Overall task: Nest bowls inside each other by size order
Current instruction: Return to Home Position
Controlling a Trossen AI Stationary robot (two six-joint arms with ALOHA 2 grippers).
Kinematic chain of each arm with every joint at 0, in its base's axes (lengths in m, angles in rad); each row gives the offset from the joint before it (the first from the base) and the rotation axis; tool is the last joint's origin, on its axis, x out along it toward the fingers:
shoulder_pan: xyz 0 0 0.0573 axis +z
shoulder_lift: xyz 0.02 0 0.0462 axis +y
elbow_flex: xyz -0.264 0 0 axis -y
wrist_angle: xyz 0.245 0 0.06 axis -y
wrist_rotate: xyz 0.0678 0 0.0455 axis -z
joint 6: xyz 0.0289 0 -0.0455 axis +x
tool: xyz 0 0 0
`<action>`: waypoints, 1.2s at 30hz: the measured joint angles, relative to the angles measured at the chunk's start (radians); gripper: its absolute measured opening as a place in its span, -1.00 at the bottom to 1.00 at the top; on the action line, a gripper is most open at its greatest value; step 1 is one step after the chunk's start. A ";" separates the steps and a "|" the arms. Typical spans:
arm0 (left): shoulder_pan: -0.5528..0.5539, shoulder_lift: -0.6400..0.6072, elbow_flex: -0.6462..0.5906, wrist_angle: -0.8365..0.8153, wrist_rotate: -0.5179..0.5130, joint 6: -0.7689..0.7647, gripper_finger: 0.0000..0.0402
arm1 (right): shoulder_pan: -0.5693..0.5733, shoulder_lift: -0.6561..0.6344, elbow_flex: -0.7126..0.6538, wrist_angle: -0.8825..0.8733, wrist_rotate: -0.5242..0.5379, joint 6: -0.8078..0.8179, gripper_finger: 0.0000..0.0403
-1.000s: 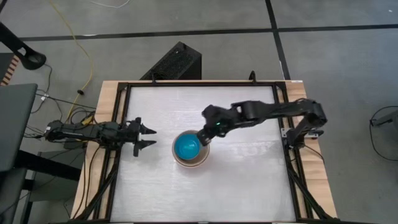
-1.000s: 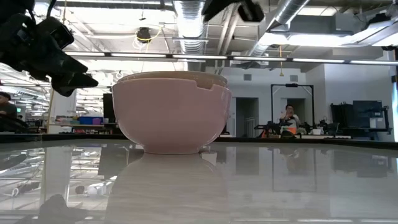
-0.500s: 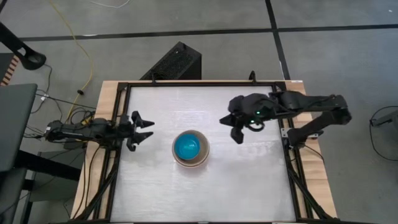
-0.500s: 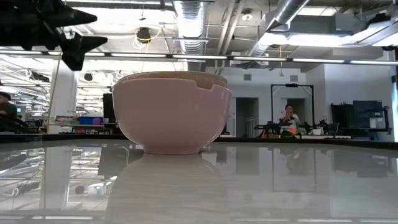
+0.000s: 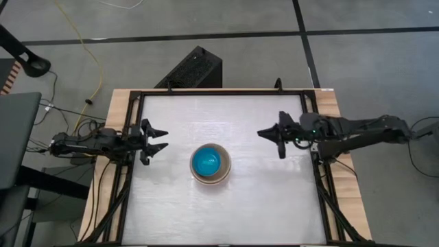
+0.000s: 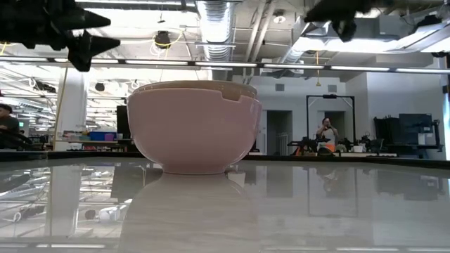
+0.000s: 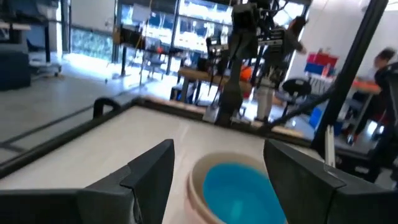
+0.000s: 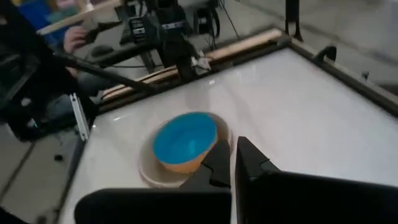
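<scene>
Black against the pale table (image 5: 226,213), the left gripper (image 5: 164,138) is held just inside the rail (image 5: 135,147), well apart from the stack (image 5: 210,163) and on its left. Its fingers are partly open and nothing is carried between them. In the left wrist view the stack (image 7: 236,186) is framed through that gap. The pose is judged to be a waiting one, kept raised and pointed at the stack so that the middle stays free.

The stack is set near the table's middle, upright and flat on the surface. A teal bowl (image 5: 206,162) is seen innermost and uppermost, ringed by paler rims. From table height a pink outer wall (image 6: 193,137) is shown, with a beige rim above it. How many bowls are nested cannot be counted. The nesting is judged finished, with no loose bowl seen beside the stack.

To the right of the stack, the right gripper (image 5: 262,132) is held clear and raised, its fingers pressed together on nothing. It is judged to be on its way to rest.

Bare table is open all round the stack, and the rails are far from it. Neither arm overhangs it, so a straight path away from the stack is judged unobstructed on both sides.
</scene>
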 joint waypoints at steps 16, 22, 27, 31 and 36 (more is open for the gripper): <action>0.000 0.000 0.000 -0.046 -0.078 0.011 0.18 | 0.006 -0.237 -0.632 0.610 -0.031 -0.054 -1.00; 0.000 0.000 -0.001 -0.046 -0.085 -0.005 0.18 | 0.007 -0.338 -0.719 0.603 -0.039 -0.024 -1.00; 0.000 0.000 -0.001 -0.055 -0.094 -0.019 0.18 | -0.007 -0.438 -0.731 0.473 -0.039 -0.026 -1.00; 0.000 0.000 -0.001 -0.067 -0.095 -0.042 0.18 | -0.021 -0.523 -0.733 0.331 -0.039 -0.024 -1.00; 0.000 0.000 -0.001 -0.069 -0.095 -0.044 0.18 | -0.027 -0.632 -0.731 0.279 -0.039 -0.021 -1.00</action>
